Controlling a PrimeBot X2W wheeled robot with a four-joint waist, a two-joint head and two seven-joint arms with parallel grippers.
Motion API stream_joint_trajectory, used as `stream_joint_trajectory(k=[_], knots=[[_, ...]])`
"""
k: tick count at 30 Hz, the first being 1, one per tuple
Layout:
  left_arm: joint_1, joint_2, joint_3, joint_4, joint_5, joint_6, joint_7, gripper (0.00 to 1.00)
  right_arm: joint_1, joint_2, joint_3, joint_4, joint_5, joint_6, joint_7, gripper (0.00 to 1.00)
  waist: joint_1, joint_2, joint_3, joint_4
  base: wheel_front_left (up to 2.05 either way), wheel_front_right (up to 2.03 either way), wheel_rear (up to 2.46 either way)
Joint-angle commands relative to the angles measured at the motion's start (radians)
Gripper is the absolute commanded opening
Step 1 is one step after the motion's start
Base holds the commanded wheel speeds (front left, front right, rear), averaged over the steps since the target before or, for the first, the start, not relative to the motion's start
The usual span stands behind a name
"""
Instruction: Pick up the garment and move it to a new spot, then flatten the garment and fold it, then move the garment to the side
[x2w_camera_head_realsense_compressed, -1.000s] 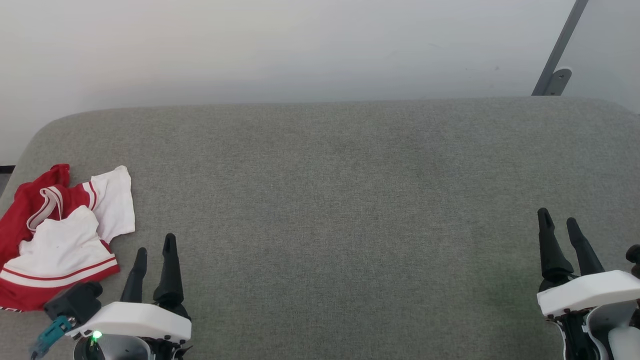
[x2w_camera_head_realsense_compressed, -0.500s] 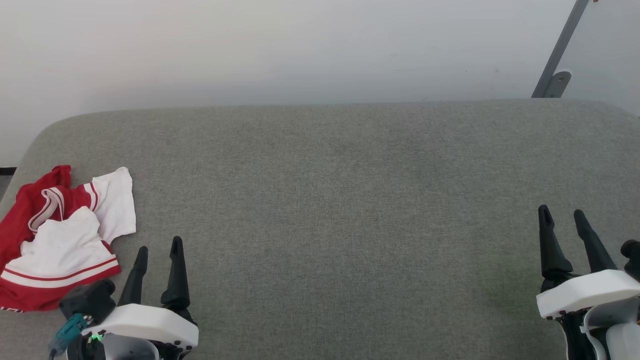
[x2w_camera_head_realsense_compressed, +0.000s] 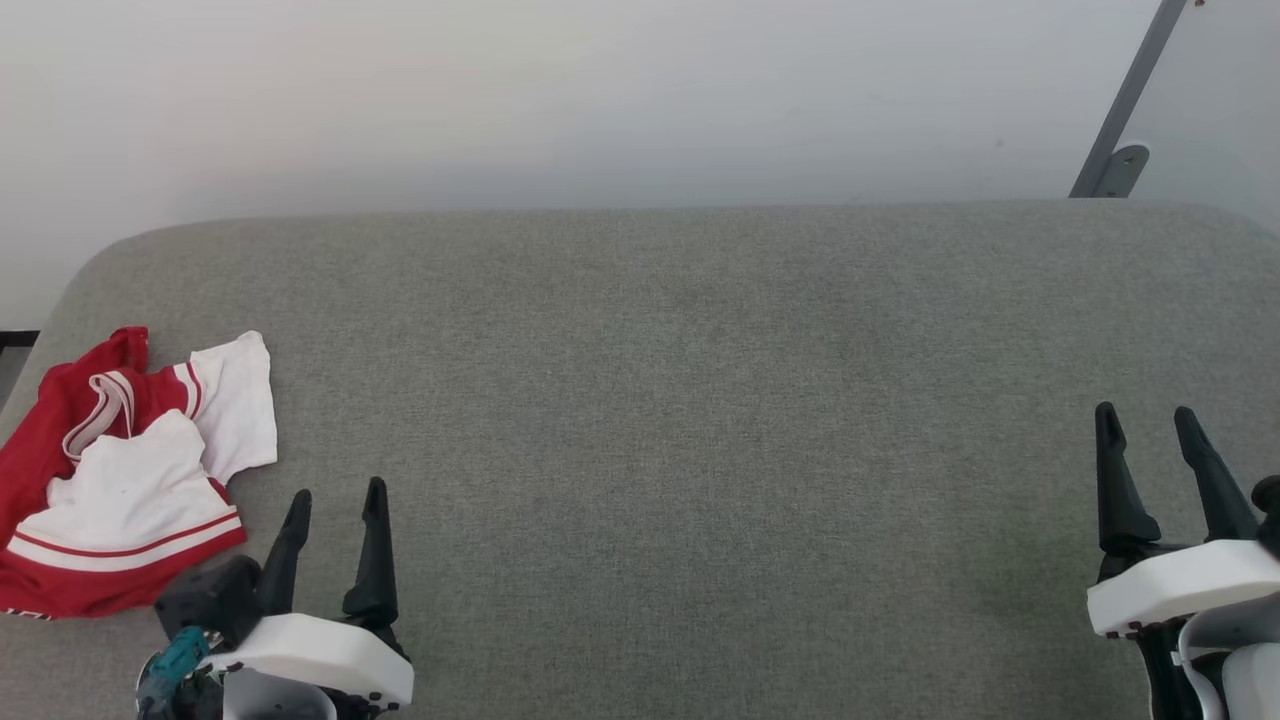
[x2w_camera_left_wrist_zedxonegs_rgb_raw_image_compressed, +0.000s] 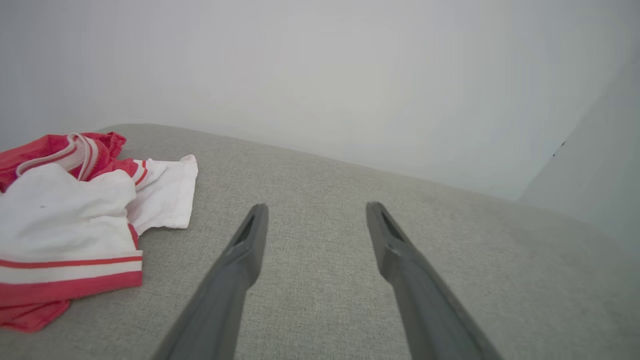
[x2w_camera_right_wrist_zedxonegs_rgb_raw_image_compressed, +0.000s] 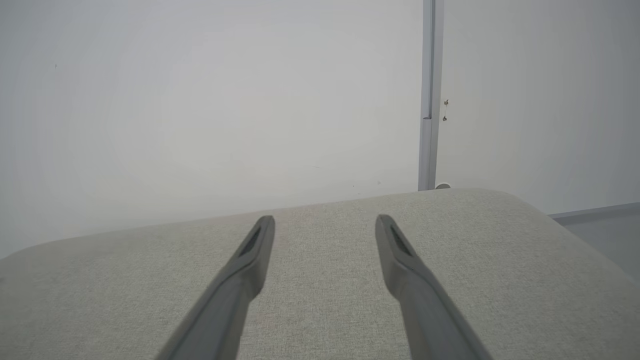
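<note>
The garment (x2w_camera_head_realsense_compressed: 130, 480) lies crumpled at the left end of the bench (x2w_camera_head_realsense_compressed: 680, 380), close to its rounded left edge. Its red body is bunched up on the left. A white panel sits on top in the middle, and one white sleeve is spread flat toward the right. The striped collar curls up on the far side, and the red-and-white hem runs along the near side.

Just right of that hem and a little nearer stand the left fingers (x2w_camera_head_realsense_compressed: 373, 550). They are close to the cloth but clear of it. They are spread apart with nothing between them and point toward the far side. At their base, a dark block (x2w_camera_head_realsense_compressed: 210, 605) with a teal plug (x2w_camera_head_realsense_compressed: 180, 648) overlaps the hem's near corner; I cannot tell whether it touches.

The right fingers (x2w_camera_head_realsense_compressed: 1115, 480) are well apart from all this, at the near right end of the bench. They are also spread wide and empty, over bare grey fabric.

Behind the bench is a plain pale wall (x2w_camera_head_realsense_compressed: 600, 90). A slanted grey bar (x2w_camera_head_realsense_compressed: 1125, 100) leans against it at the far right.
</note>
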Motion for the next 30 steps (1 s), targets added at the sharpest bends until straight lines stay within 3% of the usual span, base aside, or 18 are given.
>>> stream_joint_trajectory(k=[1,30], knots=[[0.001,0.008,-0.002,-0.004,0.022,-0.004,-0.010,1.00,-0.008,-0.007,0.000,-0.009,-0.025,0.000,-0.010,1.00,0.0000,0.0000,0.001,0.001,0.00,0.00,0.00],[0.006,0.007,-0.009,0.022,0.200,-0.027,-0.066,1.00,0.021,-0.017,-0.028,-0.020,-0.160,0.000,-0.066,1.00,0.0000,0.0000,0.012,0.010,0.00,0.00,0.00]])
